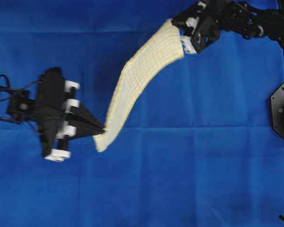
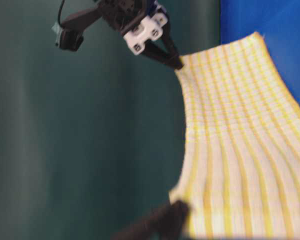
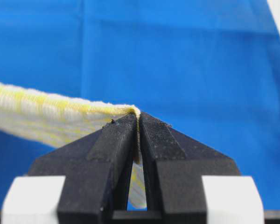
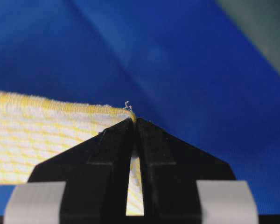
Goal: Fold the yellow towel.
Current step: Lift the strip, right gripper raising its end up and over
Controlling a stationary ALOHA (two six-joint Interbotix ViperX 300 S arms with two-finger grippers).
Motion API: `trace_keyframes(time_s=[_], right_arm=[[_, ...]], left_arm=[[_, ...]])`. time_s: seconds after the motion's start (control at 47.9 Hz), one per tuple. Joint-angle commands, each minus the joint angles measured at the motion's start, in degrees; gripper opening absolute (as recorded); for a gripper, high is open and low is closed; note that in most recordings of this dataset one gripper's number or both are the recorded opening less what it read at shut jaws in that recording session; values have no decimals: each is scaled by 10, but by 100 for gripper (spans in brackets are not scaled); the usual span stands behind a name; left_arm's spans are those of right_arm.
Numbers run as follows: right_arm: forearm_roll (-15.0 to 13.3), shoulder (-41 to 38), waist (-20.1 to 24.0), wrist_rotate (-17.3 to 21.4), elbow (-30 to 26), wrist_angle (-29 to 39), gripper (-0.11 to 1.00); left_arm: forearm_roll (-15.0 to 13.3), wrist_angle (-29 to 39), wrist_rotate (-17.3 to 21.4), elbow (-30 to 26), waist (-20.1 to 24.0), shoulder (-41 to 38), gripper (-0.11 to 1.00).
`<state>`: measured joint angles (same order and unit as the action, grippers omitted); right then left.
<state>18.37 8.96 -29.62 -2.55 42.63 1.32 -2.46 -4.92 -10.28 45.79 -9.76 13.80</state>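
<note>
A plain blue cloth (image 1: 189, 179) covers the desk from edge to edge in the overhead view, smooth and bare of other objects, leaving wide open room beneath and around both arms.

Above it hangs the yellow towel (image 1: 137, 80), lifted clear of the cloth and stretched in a sagging band between the two arms, running from upper right down to lower left. In the table-level view the towel (image 2: 240, 145) drapes in a broad curve, its yellow hemmed edge bowing inward between the two held corners. No fold is visible in it yet; by these pictures the task appears to be at the carrying stage, with the laying-down and every fold still to come.

The right gripper (image 1: 181, 40) pinches one corner near the top of the overhead view, its fingers (image 4: 119, 140) closed tight on the hem. The left gripper (image 1: 102, 127) holds the opposite corner at lower left, fingers (image 3: 119, 140) likewise clamped on the yellow towel's edge, with the cloth running off to the left in its wrist view.

The far ends of the towel hang free, and its lower edge is out of sight at the table-level view's bottom border, so whether it brushes the desk there cannot be told.
</note>
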Motion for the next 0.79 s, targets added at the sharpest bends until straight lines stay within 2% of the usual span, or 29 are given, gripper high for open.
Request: trace_keyframes(time_s=[0.0,0.334,0.501,0.773], right_arm=[[-8,-2,-4,-1,-28,-1,3],[-28,-27,-18,-1,-64,2,3],[-37,-34,-25,-1,-75,3,3],[-41,-41,-27,-2,-86,2,3]], left_arm=[[1,4,11,-55,-7,-28,2],[1,36,45,-171,-18,-109,2],[1,43,64,-214,-20,-141,2],[2,44,69,-271,-20,-186,2]])
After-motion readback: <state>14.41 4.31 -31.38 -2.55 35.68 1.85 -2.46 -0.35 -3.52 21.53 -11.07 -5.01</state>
